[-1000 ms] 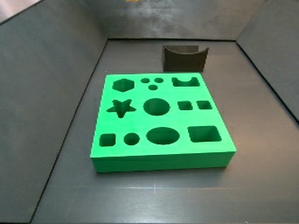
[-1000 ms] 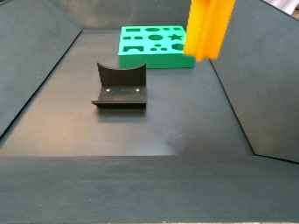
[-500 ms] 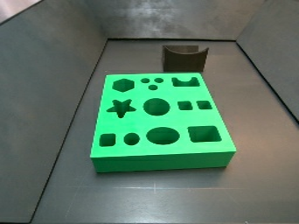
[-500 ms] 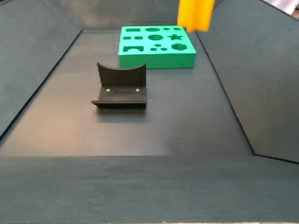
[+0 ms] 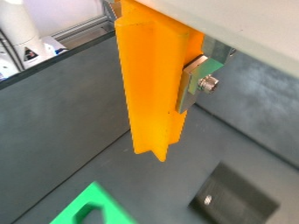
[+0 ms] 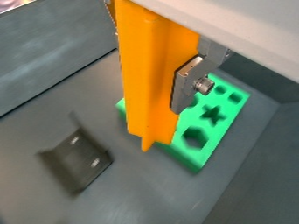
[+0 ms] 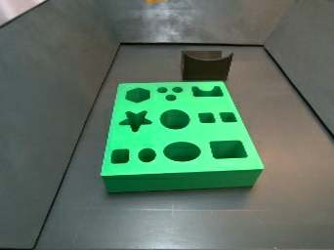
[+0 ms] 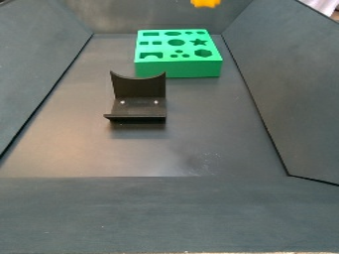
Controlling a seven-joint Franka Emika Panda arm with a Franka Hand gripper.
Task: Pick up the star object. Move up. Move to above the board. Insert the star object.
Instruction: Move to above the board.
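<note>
**Step in hand (judged):** lift done or nearly done; carry to above the board comes next.

**Gripper** [image 6: 158, 80]: high over the worktop, out of both side views apart from the peg's tip. Clenched on the star object; in both wrist views one silver finger [image 5: 195, 80] lies flat against the peg's side. The opposite finger is hidden behind the peg.

**Star object** [image 5: 152, 83]: bright orange, tall and slim, ridged lengthwise, held upright with its lower end free in the air. Only its tip [image 8: 205, 3] shows at the top edge of a side view, well above the floor.

**Board** [image 7: 177, 134]: bright green block lying flat on the worktop, holes facing up: star, hexagon, circles, squares, oval. The star hole [image 7: 135, 120] is empty.

**Fixture** [image 8: 135, 97]: dark bracket standing on the floor, apart from the board.

**Handling notes (judged):**
- Keep the peg vertical during the carry; a tilt would spoil entry.
- Stop with the tip over the star hole, not a neighbouring round one.
- Turn the ridges to match the hole's points before lowering.
- Descend slowly; a mismatch would jam the peg against the rim.
</note>
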